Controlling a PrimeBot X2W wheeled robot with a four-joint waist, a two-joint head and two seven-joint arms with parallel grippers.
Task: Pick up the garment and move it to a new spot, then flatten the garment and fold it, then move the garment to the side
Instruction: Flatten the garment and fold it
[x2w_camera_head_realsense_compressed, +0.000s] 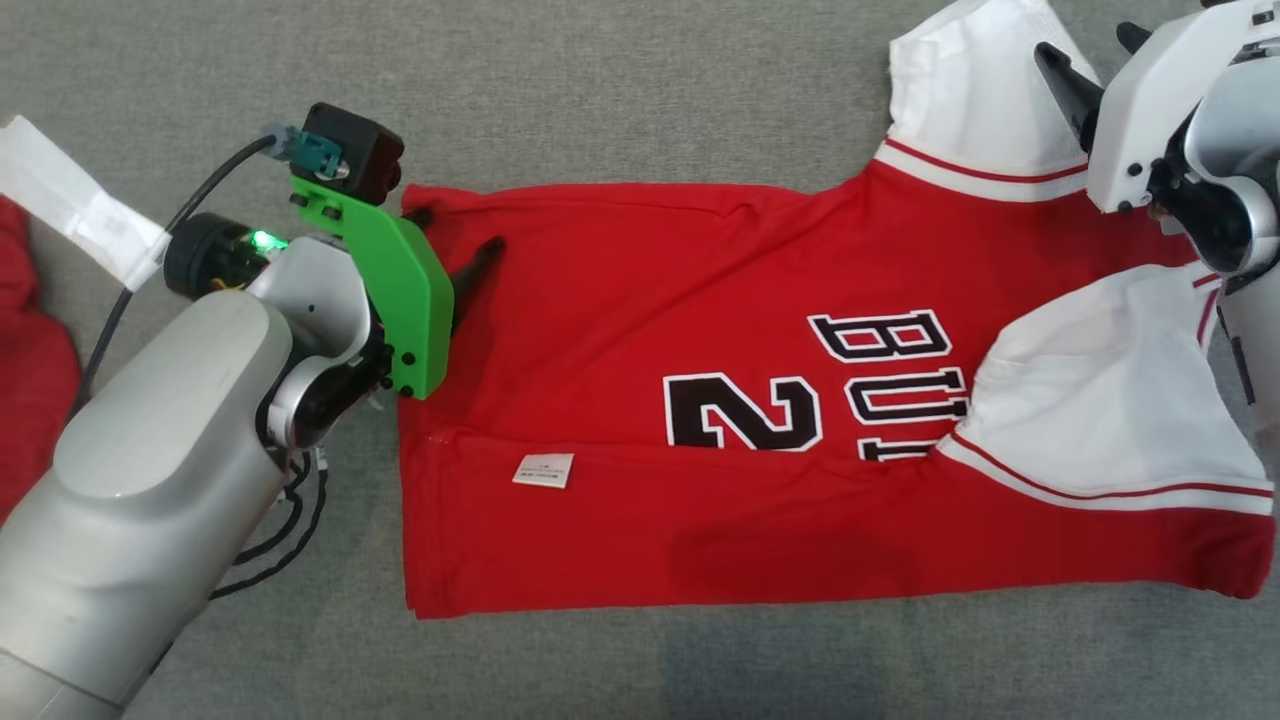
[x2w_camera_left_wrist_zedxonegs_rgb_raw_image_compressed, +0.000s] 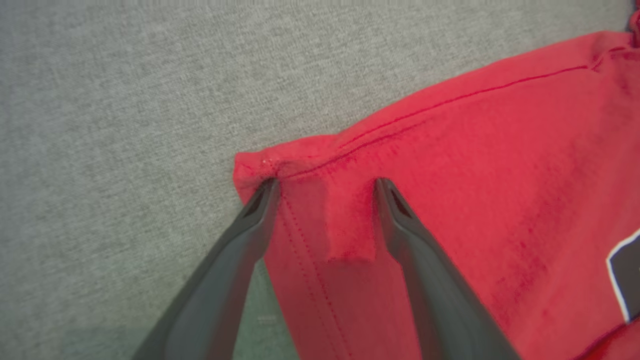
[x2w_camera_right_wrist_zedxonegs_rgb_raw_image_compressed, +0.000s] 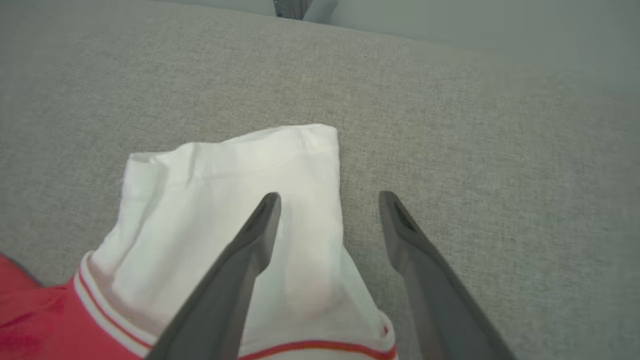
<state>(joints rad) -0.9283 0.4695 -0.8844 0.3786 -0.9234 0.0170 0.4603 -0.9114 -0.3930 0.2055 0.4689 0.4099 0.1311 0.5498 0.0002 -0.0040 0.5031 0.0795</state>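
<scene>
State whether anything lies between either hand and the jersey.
Nothing visible does. The left hand is open at the hem corner of the jersey; the right hand is open over its white sleeve.

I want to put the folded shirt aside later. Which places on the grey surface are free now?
Free: the grey band beyond the jersey, between the left gripper and far white sleeve; the strip before its near edge. Crowded: the left, with a red cloth and white paper.

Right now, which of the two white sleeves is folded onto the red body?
The near sleeve, covering part of the lettering; the far sleeve sticks out onto the grey surface.
</scene>
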